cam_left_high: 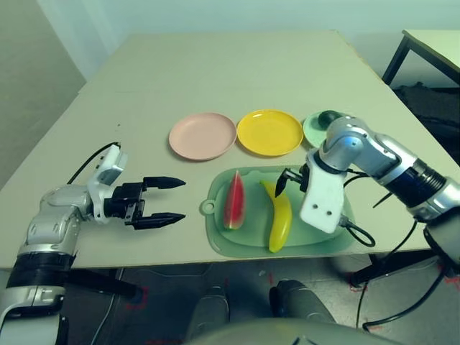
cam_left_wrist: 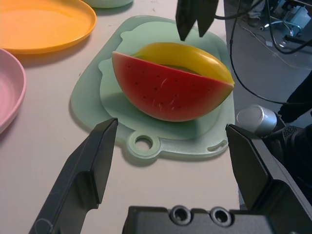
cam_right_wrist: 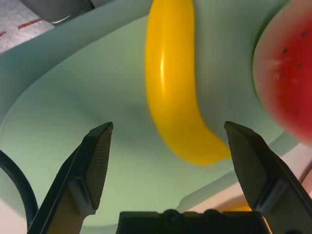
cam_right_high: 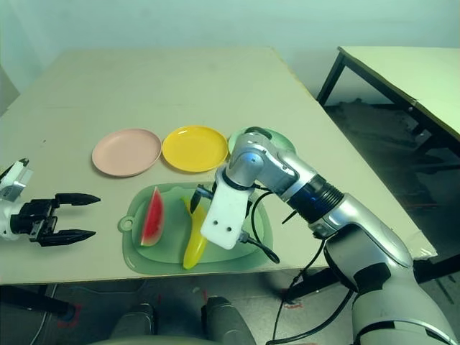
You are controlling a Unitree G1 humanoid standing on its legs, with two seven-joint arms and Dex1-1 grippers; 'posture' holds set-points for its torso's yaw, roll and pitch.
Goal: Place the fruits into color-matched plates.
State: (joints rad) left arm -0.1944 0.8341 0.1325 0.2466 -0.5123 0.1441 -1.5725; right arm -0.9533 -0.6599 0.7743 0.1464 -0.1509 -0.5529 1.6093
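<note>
The banana lies on the green mat near the table's front edge, its long axis running from the mat's far side toward the front edge, its curve bowing toward the mat's right side. The watermelon wedge stands just beside it, on its left, long axis roughly parallel, red face turned to the robot's left. The avocado sits in the mint green plate beyond the mat's far right corner, so one fruit looks done. The yellow plate and the pink plate lie in a row to its left, both bare.

The right gripper points steeply down over the banana's far end, jaws spread wide and holding nothing; the banana passes between its fingers in the wrist view. The left gripper hovers level over the table to the left of the mat, aimed at the wedge, jaws wide apart and also empty.

Risks, as I judge them: the jaws may close near the banana's tapered tip instead of its thick middle, so it swings or slips out. A descending finger could nudge the wedge over, since the two fruits are close. Both arms working the mat at once could collide.
</note>
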